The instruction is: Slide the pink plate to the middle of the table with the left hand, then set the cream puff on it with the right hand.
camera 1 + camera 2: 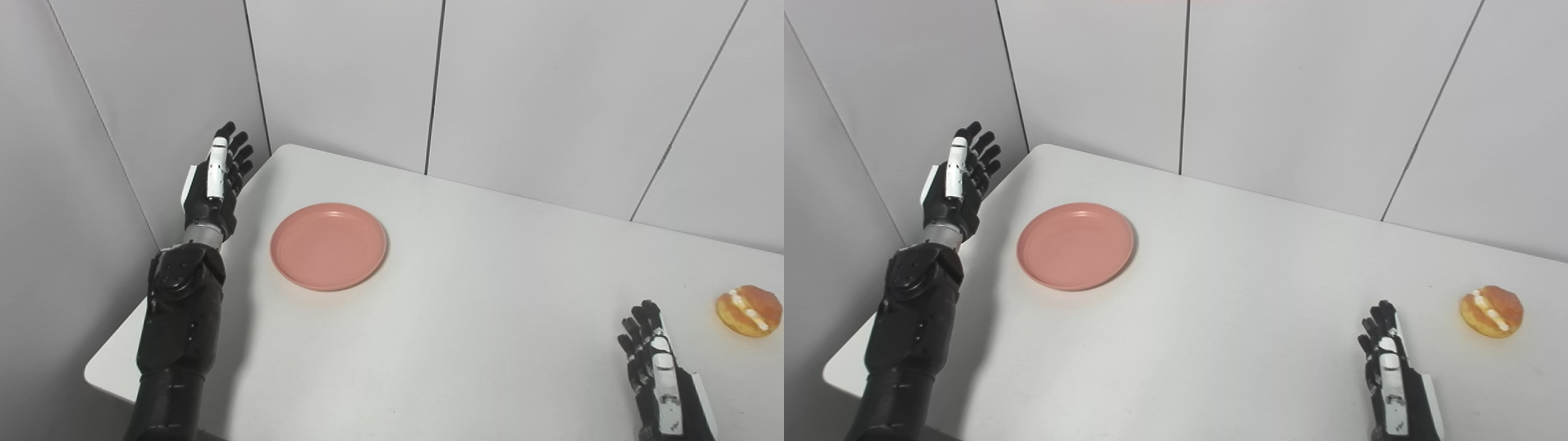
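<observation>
A round pink plate lies flat on the left part of the white table, with nothing on it. My left hand is raised over the table's left edge, a short way left of the plate, fingers straight and apart, holding nothing. A golden cream puff with a white cream filling sits near the table's right side. My right hand rests low at the front right, fingers spread, empty, just left of and nearer than the puff.
Grey panelled walls close in behind the table and along its left side, near my left hand. The table's rounded front-left corner lies beside my left forearm.
</observation>
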{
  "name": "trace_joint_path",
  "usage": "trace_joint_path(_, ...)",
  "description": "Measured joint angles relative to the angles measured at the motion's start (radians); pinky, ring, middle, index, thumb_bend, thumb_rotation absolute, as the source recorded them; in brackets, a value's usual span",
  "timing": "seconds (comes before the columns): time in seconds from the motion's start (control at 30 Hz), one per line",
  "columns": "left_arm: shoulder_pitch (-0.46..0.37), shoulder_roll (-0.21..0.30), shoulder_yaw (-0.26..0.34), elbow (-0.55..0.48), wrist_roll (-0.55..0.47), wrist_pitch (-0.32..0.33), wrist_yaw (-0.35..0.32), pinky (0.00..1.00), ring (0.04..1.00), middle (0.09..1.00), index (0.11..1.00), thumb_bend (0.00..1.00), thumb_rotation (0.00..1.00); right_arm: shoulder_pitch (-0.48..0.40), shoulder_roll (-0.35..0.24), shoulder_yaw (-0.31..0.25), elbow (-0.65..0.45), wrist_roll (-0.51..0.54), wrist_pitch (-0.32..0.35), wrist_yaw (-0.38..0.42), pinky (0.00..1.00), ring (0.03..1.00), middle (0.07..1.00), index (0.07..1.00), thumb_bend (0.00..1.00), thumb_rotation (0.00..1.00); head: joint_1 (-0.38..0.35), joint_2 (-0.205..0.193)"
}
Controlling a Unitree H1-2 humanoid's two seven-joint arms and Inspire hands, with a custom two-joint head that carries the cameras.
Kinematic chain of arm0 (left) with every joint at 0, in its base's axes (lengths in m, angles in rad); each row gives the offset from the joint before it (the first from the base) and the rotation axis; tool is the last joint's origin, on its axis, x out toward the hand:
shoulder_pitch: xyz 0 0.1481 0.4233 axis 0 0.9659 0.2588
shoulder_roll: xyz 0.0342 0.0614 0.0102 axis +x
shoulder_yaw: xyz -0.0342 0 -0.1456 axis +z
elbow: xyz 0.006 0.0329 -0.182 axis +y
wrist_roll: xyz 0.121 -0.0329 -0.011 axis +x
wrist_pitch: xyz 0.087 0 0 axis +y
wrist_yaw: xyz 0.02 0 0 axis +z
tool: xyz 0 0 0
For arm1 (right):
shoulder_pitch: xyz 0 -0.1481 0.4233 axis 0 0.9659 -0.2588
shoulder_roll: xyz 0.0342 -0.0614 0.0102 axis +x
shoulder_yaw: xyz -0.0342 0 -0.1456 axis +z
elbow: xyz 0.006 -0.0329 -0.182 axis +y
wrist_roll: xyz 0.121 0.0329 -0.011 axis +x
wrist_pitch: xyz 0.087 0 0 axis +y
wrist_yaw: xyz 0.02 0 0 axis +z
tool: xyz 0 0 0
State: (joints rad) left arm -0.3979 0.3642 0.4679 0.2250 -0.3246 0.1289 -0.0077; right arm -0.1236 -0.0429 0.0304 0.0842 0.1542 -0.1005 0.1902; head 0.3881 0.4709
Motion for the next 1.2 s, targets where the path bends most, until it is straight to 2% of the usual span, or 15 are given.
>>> trace_joint_path(0.4, -0.008, -0.001, 0.003, 0.116, -0.031, 0.000, 0.006, 0.97, 0.936, 0.947, 0.951, 0.37, 1.00, 0.001, -0.001, 0.000, -0.001, 0.006, 0.000, 0.000, 1.00, 1.000, 1.000, 1.000, 0.36, 0.96, -0.002, 0.005)
trace_joint_path(0.6, -0.016, -0.002, -0.009, 0.201, -0.043, -0.014, -0.004, 0.97, 0.960, 0.948, 0.928, 0.35, 1.00, 0.001, -0.001, 0.000, -0.001, 0.009, 0.000, 0.000, 1.00, 1.000, 1.000, 1.000, 0.36, 0.97, -0.002, 0.005)
trace_joint_path(0.77, -0.027, 0.002, -0.011, 0.287, -0.063, -0.077, -0.055, 0.97, 0.960, 0.952, 0.940, 0.33, 1.00, 0.003, -0.003, 0.000, -0.002, 0.010, 0.000, 0.000, 1.00, 1.000, 1.000, 1.000, 0.35, 0.97, 0.002, 0.006)
trace_joint_path(0.9, -0.030, 0.002, -0.025, 0.319, -0.062, -0.114, -0.065, 0.98, 0.954, 0.944, 0.936, 0.36, 1.00, 0.003, -0.005, -0.001, -0.002, 0.011, 0.000, 0.000, 1.00, 1.000, 1.000, 1.000, 0.36, 0.96, -0.002, 0.008)
trace_joint_path(1.07, -0.040, 0.002, -0.031, 0.352, -0.065, -0.145, -0.085, 0.98, 0.957, 0.943, 0.933, 0.38, 1.00, 0.003, -0.005, 0.000, -0.002, 0.011, 0.000, 0.000, 1.00, 1.000, 1.000, 1.000, 0.37, 0.95, -0.002, 0.009)
trace_joint_path(1.2, -0.042, -0.001, -0.044, 0.349, -0.064, -0.145, -0.083, 0.96, 0.930, 0.913, 0.895, 0.39, 1.00, 0.003, -0.004, 0.000, -0.002, 0.011, 0.000, 0.000, 1.00, 1.000, 1.000, 1.000, 0.39, 0.95, -0.003, 0.011)
